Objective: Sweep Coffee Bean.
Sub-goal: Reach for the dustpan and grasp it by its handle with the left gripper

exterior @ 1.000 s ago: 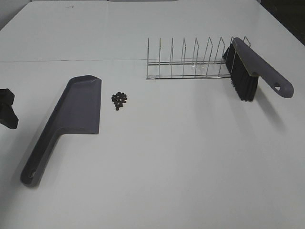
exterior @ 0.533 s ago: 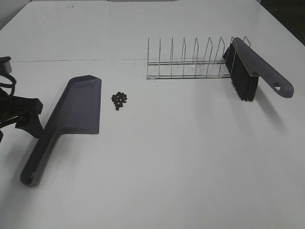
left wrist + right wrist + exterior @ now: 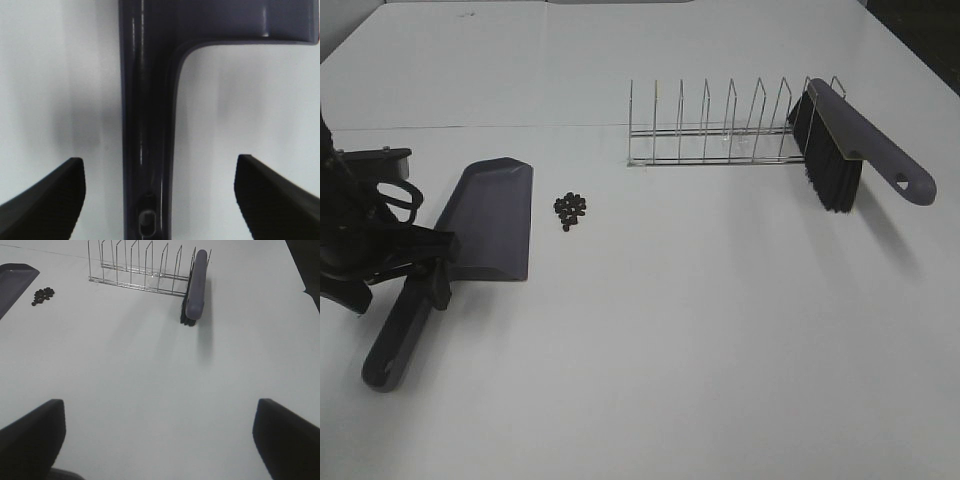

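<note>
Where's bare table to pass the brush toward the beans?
Widest bare patch: the near side of the table, from dustpan across to the brush. A narrower gap lies between coffee beans and rack. Crowded: left gripper straddling the dustpan handle, beans beside it.

Coffee bean [image 3: 570, 209]: about a dozen tiny dark brown-black oval pellets, packed in one tight, slightly ragged cluster. They lie loose on the white surface just beside the dustpan [image 3: 490, 215], off its straight long edge and apart from it.
</note>
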Robot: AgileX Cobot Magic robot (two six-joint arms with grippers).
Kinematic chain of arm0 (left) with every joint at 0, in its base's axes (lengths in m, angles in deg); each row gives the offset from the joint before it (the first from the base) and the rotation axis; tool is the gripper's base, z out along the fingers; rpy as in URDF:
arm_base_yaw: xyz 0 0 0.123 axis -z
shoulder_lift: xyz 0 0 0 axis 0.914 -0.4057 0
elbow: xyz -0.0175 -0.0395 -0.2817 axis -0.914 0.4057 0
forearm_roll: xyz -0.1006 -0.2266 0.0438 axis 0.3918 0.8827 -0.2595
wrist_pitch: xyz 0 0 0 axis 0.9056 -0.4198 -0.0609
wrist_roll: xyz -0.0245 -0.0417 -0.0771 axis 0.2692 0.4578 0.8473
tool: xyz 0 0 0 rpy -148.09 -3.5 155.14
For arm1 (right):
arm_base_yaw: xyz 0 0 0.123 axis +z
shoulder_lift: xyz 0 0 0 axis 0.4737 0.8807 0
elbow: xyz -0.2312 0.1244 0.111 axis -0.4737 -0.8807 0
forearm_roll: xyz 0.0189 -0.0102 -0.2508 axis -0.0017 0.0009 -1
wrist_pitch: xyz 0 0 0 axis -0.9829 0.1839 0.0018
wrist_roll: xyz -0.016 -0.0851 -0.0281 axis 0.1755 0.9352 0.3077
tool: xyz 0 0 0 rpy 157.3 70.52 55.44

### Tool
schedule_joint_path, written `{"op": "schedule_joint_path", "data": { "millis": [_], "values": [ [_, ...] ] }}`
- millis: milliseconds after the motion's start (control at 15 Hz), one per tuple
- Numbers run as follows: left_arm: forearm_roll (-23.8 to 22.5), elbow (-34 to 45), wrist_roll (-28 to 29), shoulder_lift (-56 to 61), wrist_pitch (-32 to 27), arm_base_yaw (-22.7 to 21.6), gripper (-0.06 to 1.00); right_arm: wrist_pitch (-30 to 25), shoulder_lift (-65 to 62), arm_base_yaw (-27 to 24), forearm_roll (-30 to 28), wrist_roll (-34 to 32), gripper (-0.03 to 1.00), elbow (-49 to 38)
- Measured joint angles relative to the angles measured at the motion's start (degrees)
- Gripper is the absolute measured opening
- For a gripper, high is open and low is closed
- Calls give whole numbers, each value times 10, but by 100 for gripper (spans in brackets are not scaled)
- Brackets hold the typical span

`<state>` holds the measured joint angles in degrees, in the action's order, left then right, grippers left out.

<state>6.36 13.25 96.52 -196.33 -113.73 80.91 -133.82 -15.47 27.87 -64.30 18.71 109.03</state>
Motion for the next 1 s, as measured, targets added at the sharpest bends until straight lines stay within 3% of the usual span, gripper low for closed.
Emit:
{"op": "schedule_joint_path", "data": {
  "millis": [733, 800, 933, 1000],
  "values": [
    [-22, -10, 1, -68, 42, 3, 73, 0, 0, 0, 0, 0, 87, 0],
    [-26, -11, 1, -68, 41, 3, 66, 0, 0, 0, 0, 0, 87, 0],
    [-29, -13, 3, -70, 43, 3, 36, 0, 0, 0, 0, 0, 87, 0],
    [-26, -13, 8, -70, 44, 3, 28, 0, 0, 0, 0, 0, 87, 0]
  ]
}}
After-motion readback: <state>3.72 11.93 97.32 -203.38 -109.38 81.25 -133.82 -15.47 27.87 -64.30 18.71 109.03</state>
